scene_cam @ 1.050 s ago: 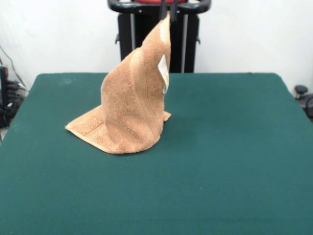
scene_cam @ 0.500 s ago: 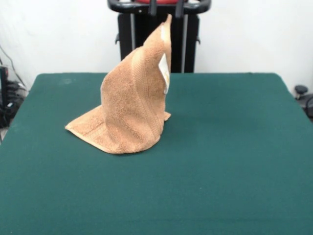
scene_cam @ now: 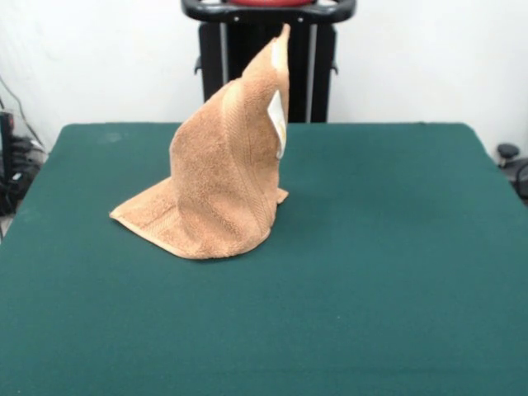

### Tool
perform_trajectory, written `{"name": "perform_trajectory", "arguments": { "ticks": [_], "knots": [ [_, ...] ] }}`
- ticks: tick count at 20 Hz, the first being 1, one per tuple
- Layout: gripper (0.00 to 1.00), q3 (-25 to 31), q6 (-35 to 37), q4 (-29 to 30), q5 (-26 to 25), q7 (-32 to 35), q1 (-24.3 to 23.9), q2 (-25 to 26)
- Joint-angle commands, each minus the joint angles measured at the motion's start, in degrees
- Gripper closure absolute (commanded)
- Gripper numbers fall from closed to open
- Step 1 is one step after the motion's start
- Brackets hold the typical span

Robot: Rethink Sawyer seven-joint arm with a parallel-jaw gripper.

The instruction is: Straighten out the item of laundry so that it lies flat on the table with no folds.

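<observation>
The orange-tan towel (scene_cam: 223, 177) stands up in a tall peak on the dark green table (scene_cam: 396, 272), left of the middle and toward the far half of the surface. Its top corner points upward in front of the black pedestal (scene_cam: 268, 62), with nothing seen holding it. A white label (scene_cam: 277, 124) hangs from the right-hand edge of the raised part, just below the peak; any print on it is too small to read. A woven border band runs down the standing cloth in a curved line, and another shows along the low flap. The lower left corner lies spread on the felt, pointing toward the table's left side, while the near hem curves in a rounded fold that rests on the surface. A small corner pokes out at the right of the base. The cloth is far from flat. Wide open felt lies all around: a broad stretch to the right, a deep band toward the near edge, and a narrower strip to the left. The pincer does not appear in this view, so its state cannot be told.
</observation>
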Motion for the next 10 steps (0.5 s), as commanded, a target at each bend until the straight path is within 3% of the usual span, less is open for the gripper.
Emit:
{"name": "perform_trajectory", "arguments": {
  "ticks": [1, 3, 10],
  "knots": [
    [0.0, -3.17, 21.44, -4.05, -3.62, 10.04, 2.83, -7.32],
    [0.0, -3.24, 23.93, -5.64, -4.04, 9.87, 2.73, -8.11],
    [0.0, -1.19, 14.19, -3.8, -2.19, 8.55, 1.3, -2.45]
  ]
}}
